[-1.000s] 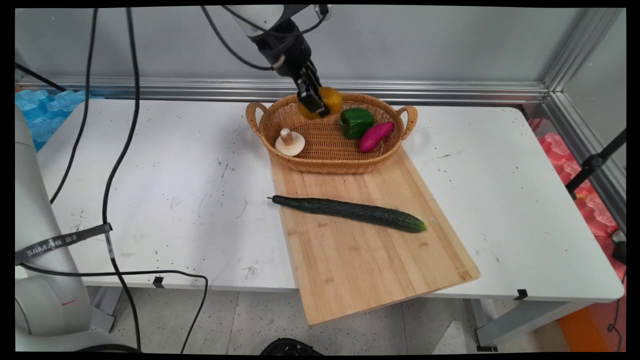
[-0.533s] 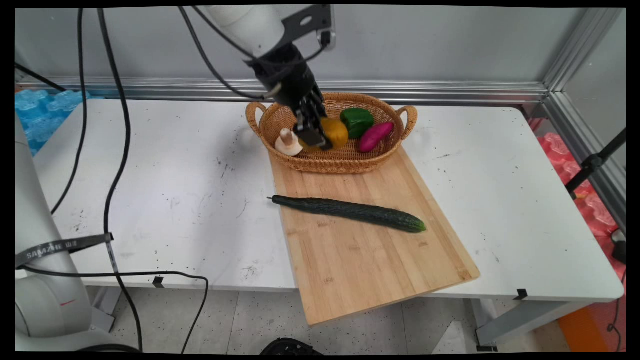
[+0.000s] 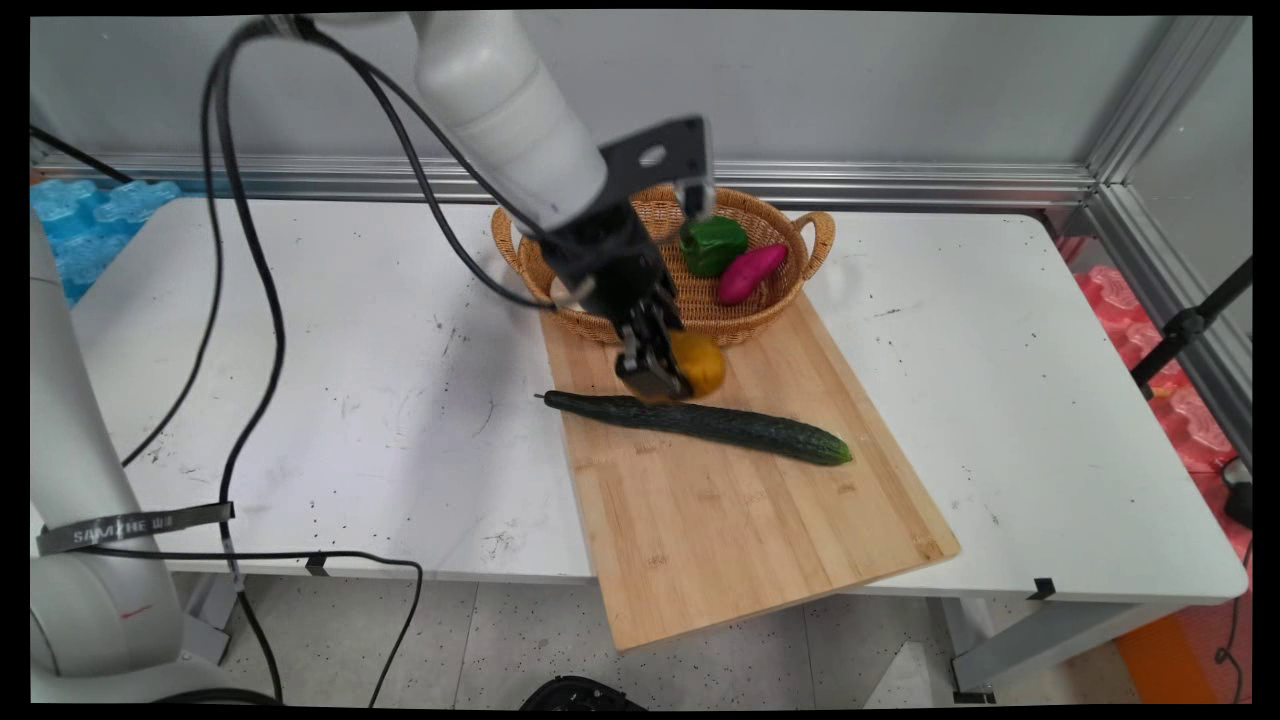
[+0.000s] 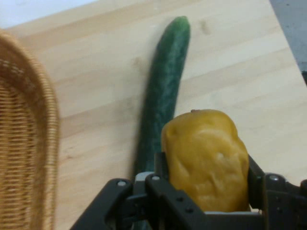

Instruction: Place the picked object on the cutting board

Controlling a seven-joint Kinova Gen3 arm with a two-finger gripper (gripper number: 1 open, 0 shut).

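Fingers (image 4: 160, 165) clamped on a yellow potato (image 4: 206, 158), above wooden board (image 3: 760, 500), just beside cucumber (image 3: 700, 423)

Claw (image 3: 668, 378) low, pointing down, clamped tight, white arm slanting.

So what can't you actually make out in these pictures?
- Mushroom: mostly hidden in main view; the arm covers the basket's left part.
- Potato: its left side is hidden by the gripper in main view, its base by the linkage in hand view.
- Cucumber: near end hidden behind the gripper in hand view.
- Basket: cut off by hand view's left edge.
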